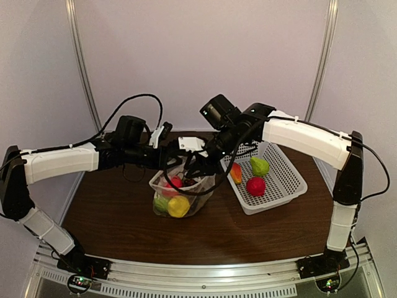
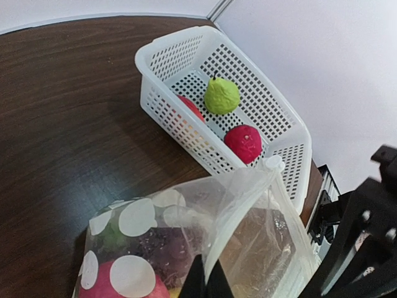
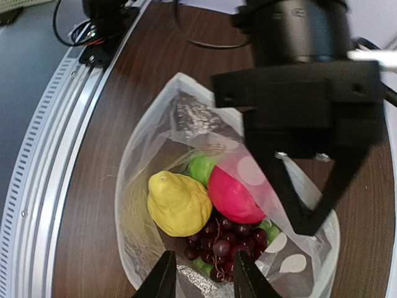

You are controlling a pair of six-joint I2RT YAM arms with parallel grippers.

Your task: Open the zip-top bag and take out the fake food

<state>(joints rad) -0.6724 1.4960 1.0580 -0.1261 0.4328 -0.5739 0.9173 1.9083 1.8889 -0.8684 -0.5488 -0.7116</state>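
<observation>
Near edge: left gripper [image 2: 206,280] pinches the rim of the dotted zip-top bag [image 2: 248,211], with red, green and purple fake food [image 2: 164,247] inside; beyond it on the dark table [image 2: 62,124], the white perforated basket [image 2: 180,118] holds a green pear [image 2: 221,95] and a red fruit [image 2: 243,143].

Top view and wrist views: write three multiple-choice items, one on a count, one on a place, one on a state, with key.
1. How many fruits lie in the basket? A one; B five; C three.
2. Where is the yellow fruit? A in the bag; B in the basket; C on the bare table.
3. The bag's mouth is: A zipped shut; B open; C knotted.
Key: 1 C, green fruit, red fruit and orange fruit show there; 2 A, it lies beside the grapes; 3 B, its rim gapes, pinched by the left gripper.
</observation>
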